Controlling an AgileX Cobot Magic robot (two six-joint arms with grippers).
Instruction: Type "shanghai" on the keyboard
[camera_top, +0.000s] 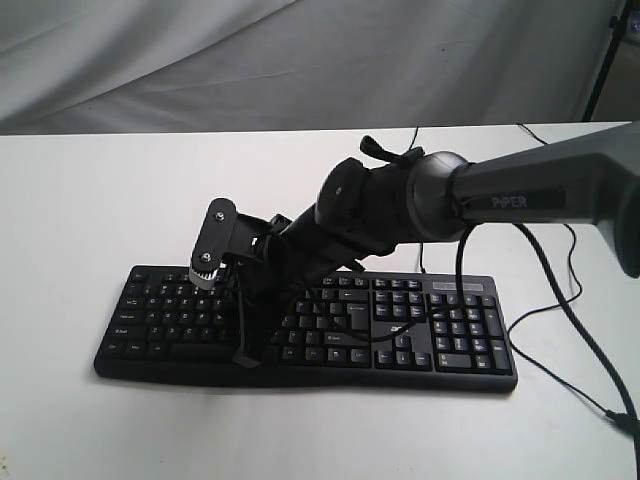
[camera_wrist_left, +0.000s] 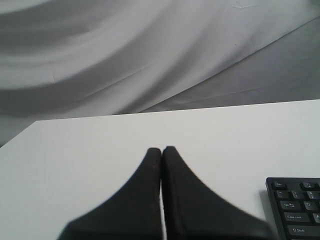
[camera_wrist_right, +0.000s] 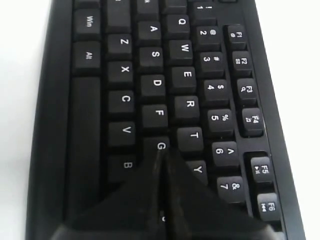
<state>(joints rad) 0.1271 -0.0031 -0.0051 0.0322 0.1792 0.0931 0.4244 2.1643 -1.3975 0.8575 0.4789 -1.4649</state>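
White table (camera_top: 80, 200) across the whole scene, pale draped cloth (camera_top: 200, 60) behind it, dark stand leg (camera_top: 603, 65) at the far right of the exterior view. Flat on the table, front and centre: black keyboard (camera_top: 440, 340), long side towards the camera, number pad at the right end, letter block at the left.

Stretched in from the right and slanting down over the keyboard's middle: right arm (camera_top: 520, 195), dark grey, lettered "PiPER". At its end, right gripper (camera_top: 245, 356), pointed down at the letter block, left of the keyboard's centre. Fingers (camera_wrist_right: 125, 210) pressed together, nothing between them.

From the right wrist: joined tips on the home row, right at the G key (camera_wrist_right: 159, 145), its letter showing just at the tips, the next key along hidden beneath them. Touching or just above: cannot tell. Rows Q to Y, A to G and Z to B readable around the tips, space bar (camera_wrist_right: 85, 150) alongside.

Left gripper (camera_wrist_left: 161, 150) shown only by the left wrist view: fingers closed flat against each other, empty, over bare table. Near them but apart, one corner of the keyboard, with Caps Lock and Shift legible. Beyond, table edge and cloth.
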